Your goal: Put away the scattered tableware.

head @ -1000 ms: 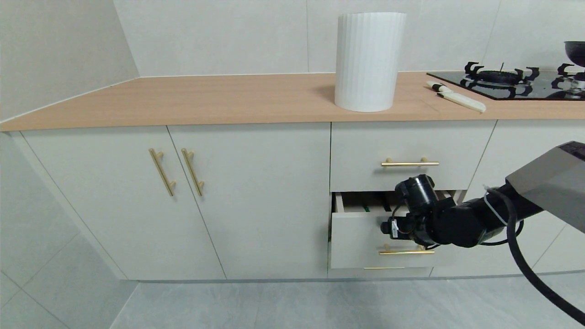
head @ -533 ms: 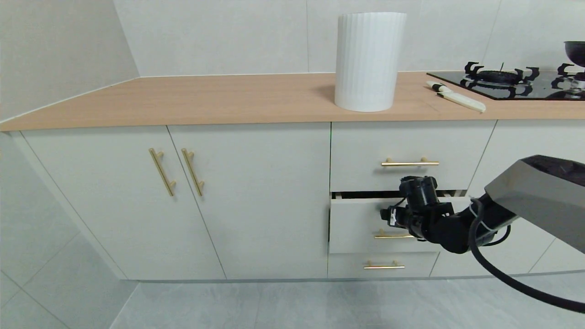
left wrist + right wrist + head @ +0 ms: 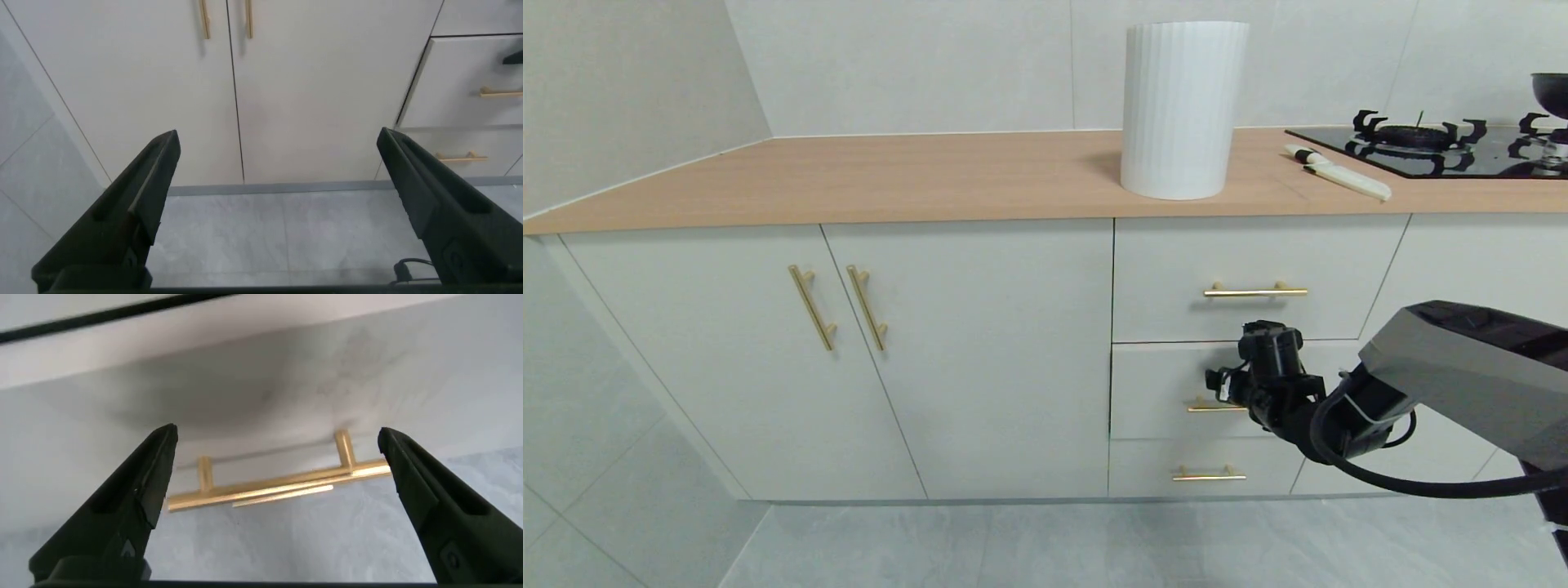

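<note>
Drawer (image 3: 1158, 385) in the middle row nearly shut, right gripper (image 3: 276, 461) at its handle (image 3: 270, 488).
Right gripper fingers spread wide either side of the gold handle, not clamping it. Left gripper (image 3: 278, 143) also wide open, holding nothing, low over the floor (image 3: 270, 237), facing the cabinet doors (image 3: 327, 82). Knife (image 3: 1338, 173) lies on the worktop (image 3: 890, 175) between the white ribbed canister (image 3: 1183, 110) and the hob (image 3: 1421, 147).

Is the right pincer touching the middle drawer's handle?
Cannot tell: right wrist view shows the handle beyond the open right pincer; no plain contact or gap.
</note>
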Controlling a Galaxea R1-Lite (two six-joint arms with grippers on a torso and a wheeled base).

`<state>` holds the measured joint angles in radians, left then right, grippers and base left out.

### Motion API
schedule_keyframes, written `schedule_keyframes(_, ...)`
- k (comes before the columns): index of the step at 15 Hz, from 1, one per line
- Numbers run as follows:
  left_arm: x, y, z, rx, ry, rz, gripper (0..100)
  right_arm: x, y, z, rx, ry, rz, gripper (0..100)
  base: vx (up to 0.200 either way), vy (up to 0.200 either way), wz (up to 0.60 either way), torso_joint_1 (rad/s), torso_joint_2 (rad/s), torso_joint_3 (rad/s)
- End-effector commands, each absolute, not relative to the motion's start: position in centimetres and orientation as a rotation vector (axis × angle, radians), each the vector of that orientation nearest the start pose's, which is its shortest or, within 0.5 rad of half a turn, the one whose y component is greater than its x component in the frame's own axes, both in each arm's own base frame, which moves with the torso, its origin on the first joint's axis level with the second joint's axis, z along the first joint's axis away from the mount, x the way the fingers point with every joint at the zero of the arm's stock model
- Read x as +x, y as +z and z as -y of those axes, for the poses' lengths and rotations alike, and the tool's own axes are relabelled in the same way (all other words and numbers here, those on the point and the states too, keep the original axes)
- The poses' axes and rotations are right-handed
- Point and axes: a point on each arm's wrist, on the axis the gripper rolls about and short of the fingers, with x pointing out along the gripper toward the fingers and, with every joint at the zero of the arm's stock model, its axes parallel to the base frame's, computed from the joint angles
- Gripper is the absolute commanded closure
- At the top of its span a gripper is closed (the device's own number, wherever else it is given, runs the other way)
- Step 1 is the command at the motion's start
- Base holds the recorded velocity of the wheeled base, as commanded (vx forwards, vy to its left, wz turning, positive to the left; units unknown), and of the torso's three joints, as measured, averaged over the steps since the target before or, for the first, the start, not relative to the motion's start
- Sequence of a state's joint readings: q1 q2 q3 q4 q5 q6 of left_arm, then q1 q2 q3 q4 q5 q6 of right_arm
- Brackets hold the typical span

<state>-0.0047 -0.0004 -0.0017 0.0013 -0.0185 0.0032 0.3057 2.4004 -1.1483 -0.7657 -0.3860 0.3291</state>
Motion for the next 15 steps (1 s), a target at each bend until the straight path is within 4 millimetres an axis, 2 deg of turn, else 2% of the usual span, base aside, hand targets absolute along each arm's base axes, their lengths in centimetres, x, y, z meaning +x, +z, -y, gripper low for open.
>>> schedule_keyframes(1,-2.3,7.6,0.0,0.003,-0.023,0.000,0,42.3,0.6,-12.1,0.159,-0.166,-0.436,0,0.000,0.000,0.00,0.000,0.00,0.000)
schedule_keyframes(8,-2.3,7.6,0.0,0.003,-0.023,0.000,0,43.7,0.7,-11.8,0.181,-0.209,-0.359,0,0.000,0.000,0.00,0.000,0.00,0.000)
schedule_keyframes(12,-2.3,7.6,0.0,0.003,-0.023,0.000,0,43.5,1.1,-11.8,0.181,-0.208,-0.357,0,0.000,0.000,0.00,0.000,0.00,0.000)
schedule_keyframes(15,-2.3,7.6,0.0,0.003,-0.023,0.000,0,42.1,2.2,-11.4,0.168,-0.207,-0.375,0,0.000,0.000,0.00,0.000,0.00,0.000)
